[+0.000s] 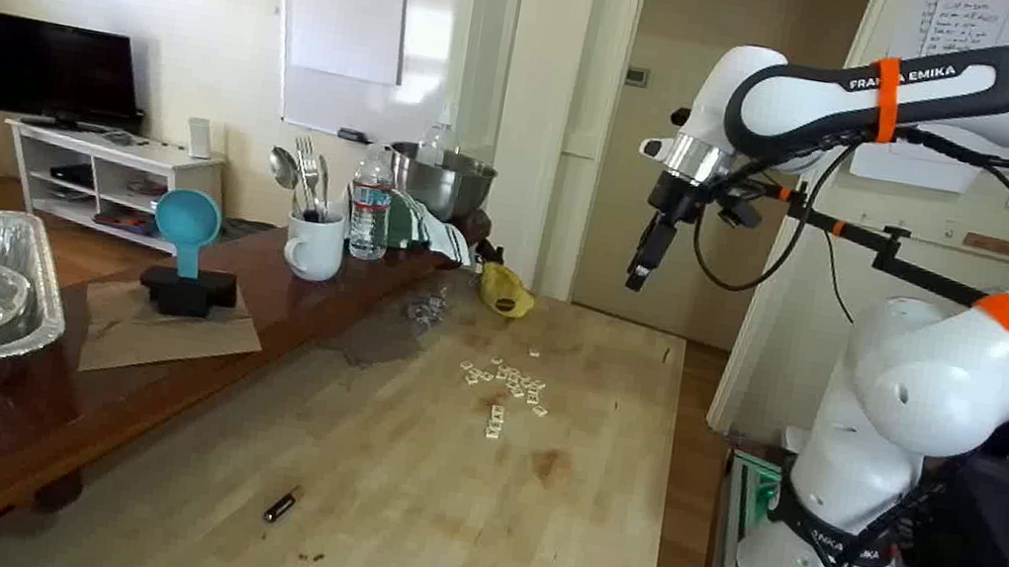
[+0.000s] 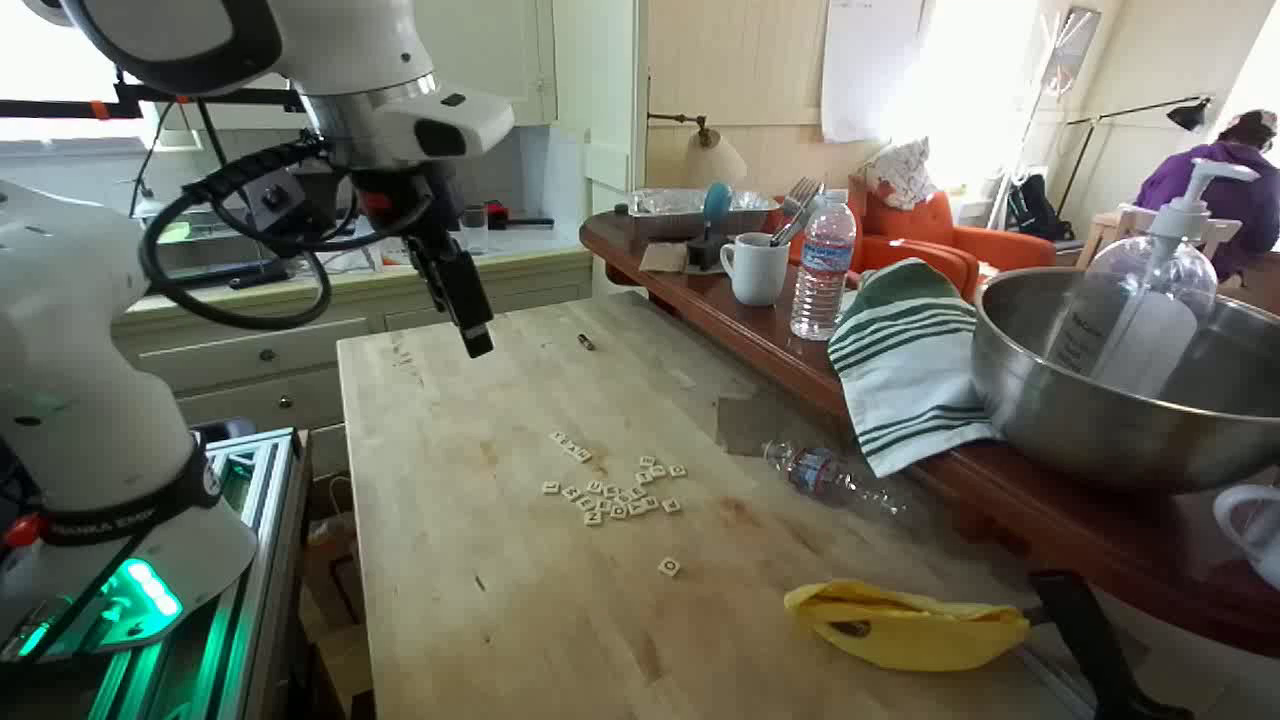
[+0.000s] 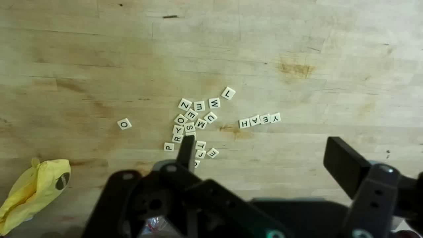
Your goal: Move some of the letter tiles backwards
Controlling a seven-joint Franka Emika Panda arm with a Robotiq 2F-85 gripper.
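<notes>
Closest in the wrist view is the gripper (image 3: 262, 153), along the bottom of the frame, its jaws spread wide. Past it, the tiles (image 3: 189, 127) lie on the table (image 3: 317, 99): most in a loose cluster left of centre, partly hidden behind the gripper, four in a row just right of centre, one well apart at left. In an exterior view, a yellow object (image 2: 920, 632) lies at lower right and a bowl (image 2: 1100, 430) holds a pump bottle (image 2: 1140, 325) at right; farther back come the tiles at centre, then a mug (image 2: 757, 272) at upper centre, and farthest a person (image 2: 1250, 212) at upper right.
</notes>
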